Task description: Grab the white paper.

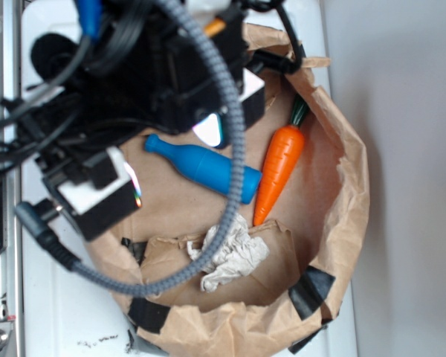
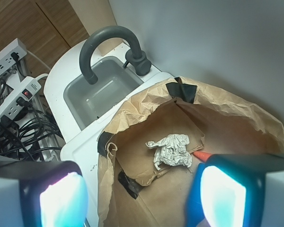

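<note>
Wrist view shows the black two-fingered gripper (image 2: 142, 196) spread wide with nothing between its pads, hovering above the crumpled off-white paper lump (image 2: 172, 150), which lies ahead of it on the floor of the large brown paper bag with black tape patches (image 2: 236, 111). To grab well, I'd centre the fingers over the lump, then descend and close. Farther along in the bag, seen from the exterior, lie a blue plastic bottle (image 1: 201, 167) and an orange toy carrot (image 1: 279, 167)
</note>
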Robot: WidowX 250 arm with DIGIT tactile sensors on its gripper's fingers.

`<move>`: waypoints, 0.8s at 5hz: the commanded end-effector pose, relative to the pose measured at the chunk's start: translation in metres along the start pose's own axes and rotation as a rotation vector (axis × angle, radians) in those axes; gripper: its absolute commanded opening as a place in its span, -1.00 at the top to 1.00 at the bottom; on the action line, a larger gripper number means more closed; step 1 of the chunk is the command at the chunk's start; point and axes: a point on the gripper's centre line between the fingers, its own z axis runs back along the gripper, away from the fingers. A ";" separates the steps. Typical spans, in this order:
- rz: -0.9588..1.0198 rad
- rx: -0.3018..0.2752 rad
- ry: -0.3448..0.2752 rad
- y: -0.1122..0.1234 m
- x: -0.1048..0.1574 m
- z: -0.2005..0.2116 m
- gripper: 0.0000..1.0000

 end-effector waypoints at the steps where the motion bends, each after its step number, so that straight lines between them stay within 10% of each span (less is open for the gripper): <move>1: -0.011 0.058 0.000 -0.006 -0.009 -0.014 -1.00; 4: -0.005 0.093 0.033 0.031 -0.039 -0.076 -1.00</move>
